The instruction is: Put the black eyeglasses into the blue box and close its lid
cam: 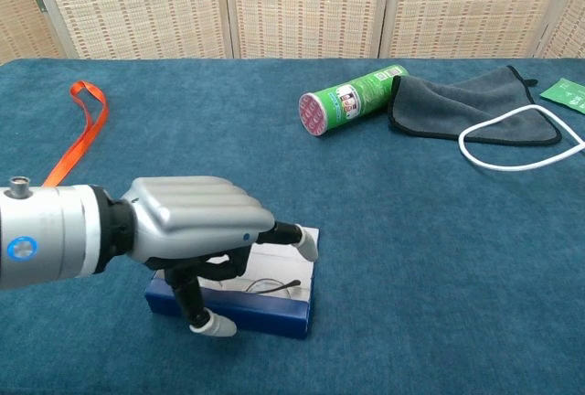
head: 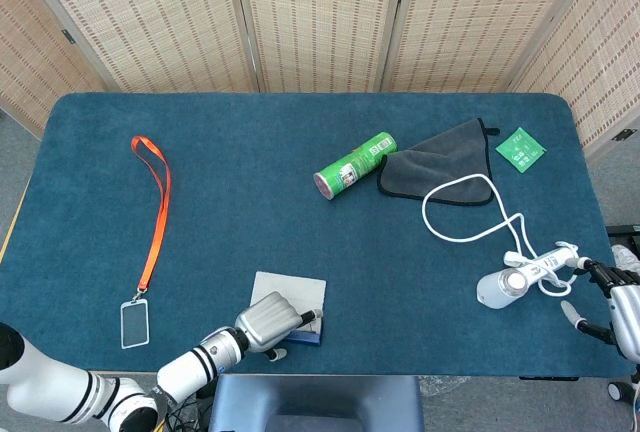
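While the left hand [cam: 196, 230] hangs over the blue box [cam: 265, 313] with fingers spread and nothing in it, the black eyeglasses [cam: 270, 283] lie inside the box, right under it. The right hand [head: 620, 307], far off, looks open.

A worktop [head: 240, 182] covered in dark teal cloth fills the scene. Behind it stands a folding screen [head: 320, 17] of woven tan panels. Grey floor [head: 15, 167] shows at the left edge.
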